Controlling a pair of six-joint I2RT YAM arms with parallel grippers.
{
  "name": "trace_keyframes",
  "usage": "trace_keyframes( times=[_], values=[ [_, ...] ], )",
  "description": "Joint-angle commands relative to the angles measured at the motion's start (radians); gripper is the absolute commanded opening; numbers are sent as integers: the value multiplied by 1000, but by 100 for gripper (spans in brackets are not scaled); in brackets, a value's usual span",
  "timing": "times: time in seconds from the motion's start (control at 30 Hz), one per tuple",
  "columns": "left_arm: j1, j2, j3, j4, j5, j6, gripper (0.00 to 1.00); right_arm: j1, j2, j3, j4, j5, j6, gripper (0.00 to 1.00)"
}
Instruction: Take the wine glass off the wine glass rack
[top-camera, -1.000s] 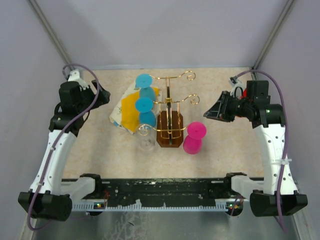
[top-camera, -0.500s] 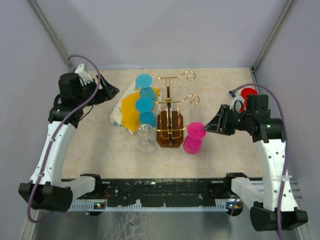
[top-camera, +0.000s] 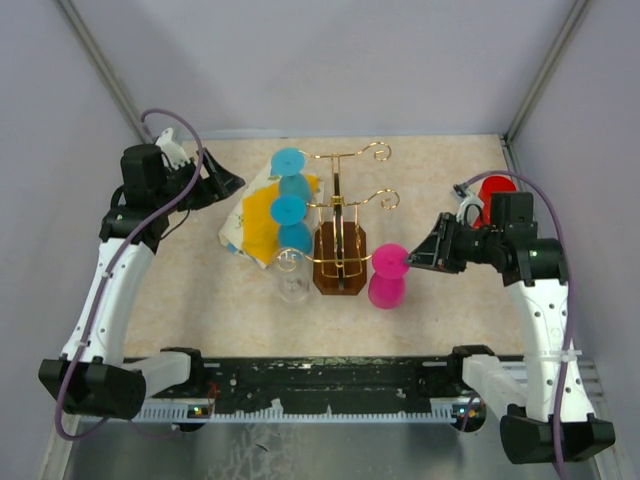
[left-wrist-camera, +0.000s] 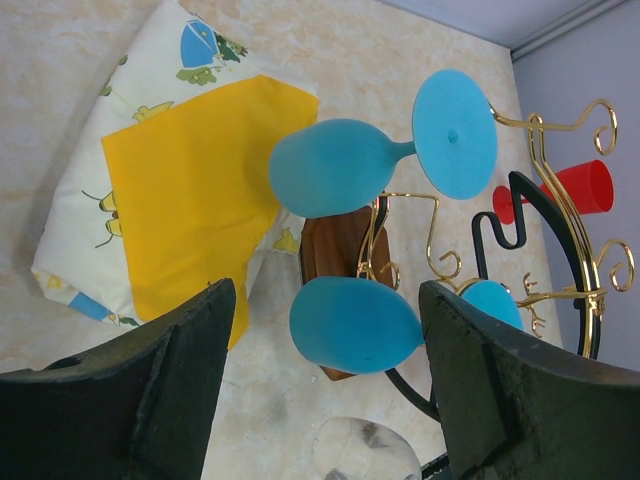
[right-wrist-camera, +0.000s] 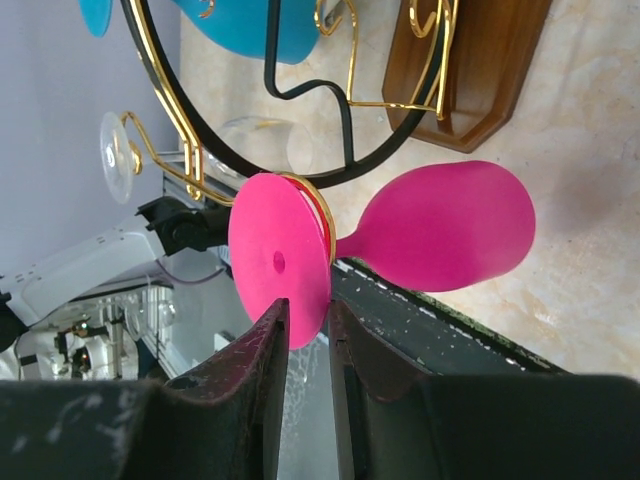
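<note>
The wine glass rack is gold wire on a dark wooden base. A pink wine glass hangs upside down on its right arm. Its bowl is low and its round foot rests in the wire. My right gripper straddles the rim of that foot, its jaws narrowly open around it. Two blue glasses hang on the left side and a clear glass at the front left. My left gripper hangs wide open left of the rack, holding nothing.
A yellow-and-white cloth lies under the blue glasses, left of the rack. A red cup stands at the right, behind my right arm. The rack's scrolled arms reach back and to the right.
My right gripper has moved nearer, from beside the red cup to the pink glass's foot. My left gripper has swung right toward the cloth and narrowed a little.
</note>
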Motion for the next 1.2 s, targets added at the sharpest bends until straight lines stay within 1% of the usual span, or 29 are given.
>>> trace_keyframes(
  times=[0.0, 0.13, 0.43, 0.73, 0.87, 0.97, 1.0, 1.17],
  values=[
    [-6, -4, 5, 31, 25, -11, 80, 8, -24, -5, 69, -70, 15, 22],
    [-5, -7, -3, 35, 24, -12, 80, 7, -25, -13, 85, -96, 23, 21],
    [-5, -7, -13, 44, 29, -20, 80, 9, -39, -78, 147, -137, 55, 21],
    [-5, -9, -16, 42, 26, -16, 80, 9, -61, -140, 241, -166, 117, 20],
    [-5, -2, -18, 58, 62, -32, 80, 7, -69, -147, 270, -170, 137, 11],
    [-5, 1, -23, 84, 109, -53, 81, 9, -67, -140, 272, -174, 139, 1],
    [-6, 0, -24, 89, 124, -59, 81, 8, -67, -136, 272, -175, 139, 0],
    [-5, 5, -20, 96, 185, -79, 82, 8, -66, -109, 253, -181, 132, 0]
  ],
)
